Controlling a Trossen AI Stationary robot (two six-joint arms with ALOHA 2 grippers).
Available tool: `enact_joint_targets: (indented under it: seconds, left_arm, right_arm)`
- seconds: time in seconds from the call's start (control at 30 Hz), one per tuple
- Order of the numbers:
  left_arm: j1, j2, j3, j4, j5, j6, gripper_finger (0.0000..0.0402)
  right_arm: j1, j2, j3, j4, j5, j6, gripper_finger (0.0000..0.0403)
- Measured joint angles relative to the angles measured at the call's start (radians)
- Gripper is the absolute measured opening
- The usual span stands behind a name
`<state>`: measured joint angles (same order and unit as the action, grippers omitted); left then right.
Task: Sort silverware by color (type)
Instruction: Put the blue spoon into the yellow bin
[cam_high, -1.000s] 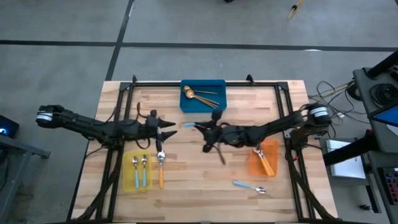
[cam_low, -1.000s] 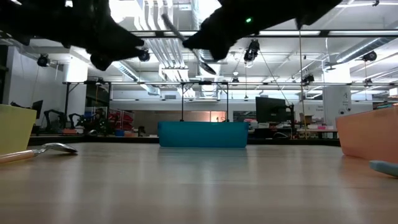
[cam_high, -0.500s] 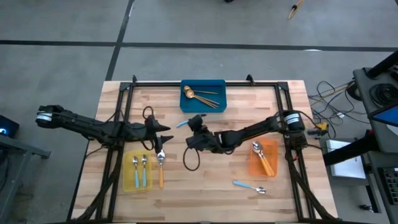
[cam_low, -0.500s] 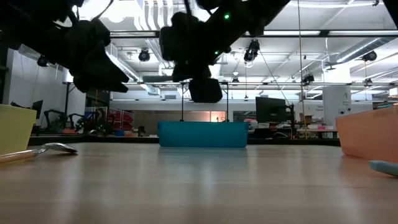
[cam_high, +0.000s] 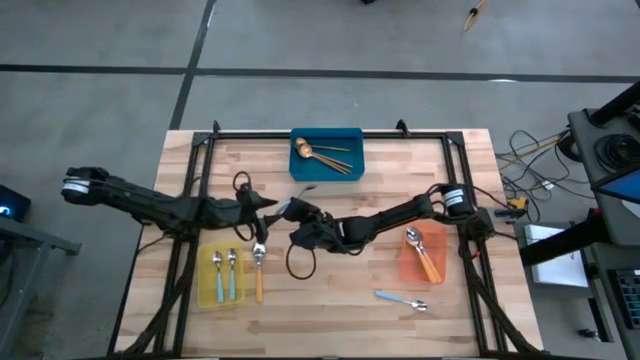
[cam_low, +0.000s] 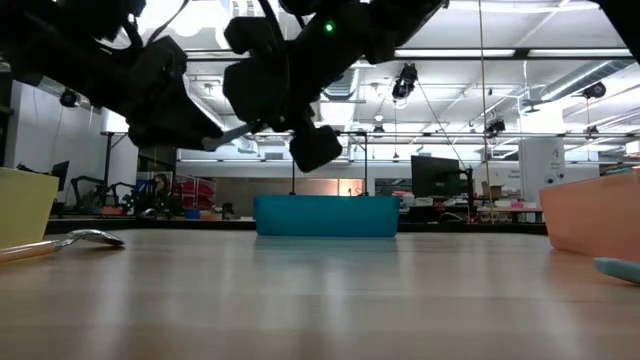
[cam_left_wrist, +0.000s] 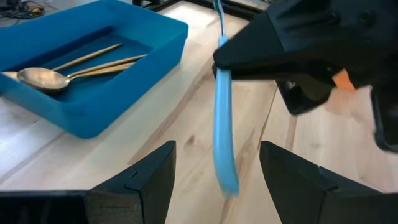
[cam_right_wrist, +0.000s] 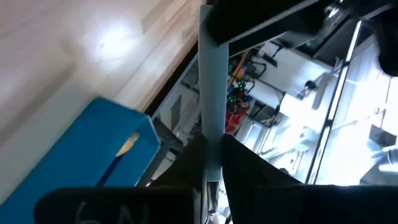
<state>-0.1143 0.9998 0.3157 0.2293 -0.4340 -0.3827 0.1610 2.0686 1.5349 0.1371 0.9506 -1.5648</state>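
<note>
A spoon with a light-blue handle (cam_left_wrist: 222, 112) is up in the air between my two grippers over the table's middle (cam_high: 286, 207). My right gripper (cam_high: 298, 214) (cam_right_wrist: 208, 165) is shut on it. My left gripper (cam_high: 268, 208) (cam_left_wrist: 217, 186) is open. Its fingers stand on either side of the handle's free end without touching it. The spoon's bowl shows past my right gripper's fingers, toward the blue bin. In the low view the spoon (cam_low: 235, 131) is a thin sliver between the two dark grippers. My right gripper pinches the spoon's light-blue handle (cam_right_wrist: 210, 134) between its two fingers, coming from the table's right side. The handle sticks forward out of the fingers, and its free end (cam_left_wrist: 227, 180) points at my left gripper. The spoon is lifted clear of the table.
The blue bin (cam_high: 326, 153) at the far edge holds gold spoons. The yellow bin (cam_high: 208, 290) near left holds two blue-handled spoons. An orange-handled spoon (cam_high: 258, 270) lies beside it. The orange bin (cam_high: 406, 268) on the right holds orange-handled spoons. A blue-handled spoon (cam_high: 402, 299) lies near it.
My right gripper has carried the blue-handled spoon toward the table's left, up to my left gripper, turning as it went. My left gripper has shifted slightly toward the right, and the handle's free end now sits between its open fingers.
</note>
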Motion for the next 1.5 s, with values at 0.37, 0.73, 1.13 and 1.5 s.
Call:
enact_joint_targets:
  seconds: [0.37,0.73,1.13,1.5]
  left_arm:
    - [0.000,0.192,0.000,0.189,-0.003,0.007,0.0192]
    - [0.000,0.256,0.000,0.256,-0.002,-0.005,0.0052]
    - [0.000,0.256,0.000,0.282,-0.002,-0.020,0.0008]
    - [0.000,0.254,0.000,0.307,-0.010,-0.014,0.0008]
  right_arm:
    - [0.018,0.001,0.016,-0.010,-0.036,-0.007,0.0022]
    - [0.018,0.001,0.016,-0.049,-0.037,-0.011,0.0022]
    - [0.018,-0.002,0.016,-0.048,-0.046,0.060,0.0064]
    - [0.025,-0.056,0.015,-0.056,0.015,0.096,0.0126]
